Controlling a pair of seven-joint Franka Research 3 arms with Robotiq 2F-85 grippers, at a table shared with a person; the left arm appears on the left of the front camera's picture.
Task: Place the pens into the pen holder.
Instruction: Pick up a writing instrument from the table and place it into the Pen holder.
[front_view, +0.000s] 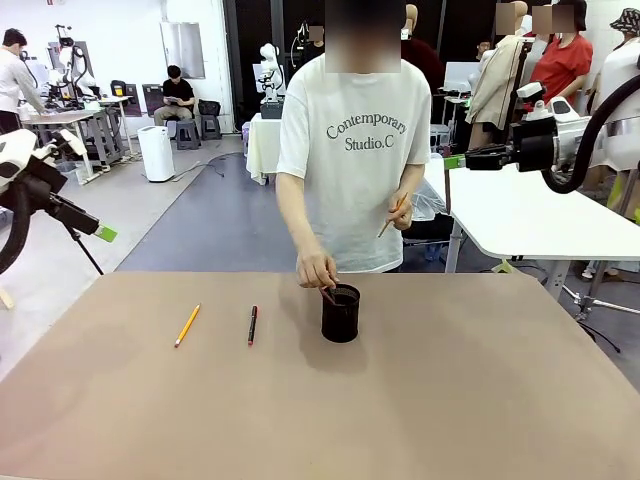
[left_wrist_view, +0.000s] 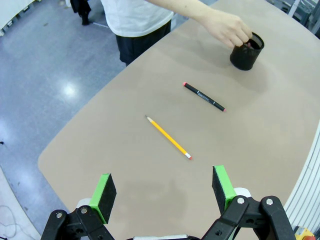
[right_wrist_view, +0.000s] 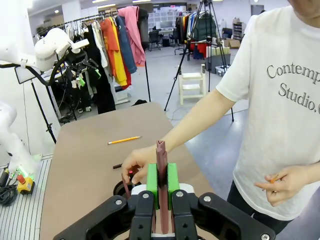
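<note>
The black mesh pen holder (front_view: 340, 313) (left_wrist_view: 246, 51) stands mid-table. A person's hand (front_view: 315, 270) lowers a dark reddish stick (right_wrist_view: 126, 187) into it. An orange-yellow pencil (front_view: 187, 325) (left_wrist_view: 168, 137) and a dark pen with red parts (front_view: 252, 325) (left_wrist_view: 204, 96) lie flat to its left. My left gripper (left_wrist_view: 162, 192) hangs open high over the table's left end, well short of the pencil. My right gripper (right_wrist_view: 161, 167) (front_view: 455, 161) is up off the table's far right, shut on a dark reddish-brown pen (right_wrist_view: 160, 150) that stands upright between the pads.
The person stands at the far edge, and their other hand (front_view: 403, 212) holds an orange pencil-like stick (front_view: 393, 215) at waist height. A white table (front_view: 540, 215) stands behind my right arm. Bare tan tabletop (front_view: 450, 400) lies near and to the right.
</note>
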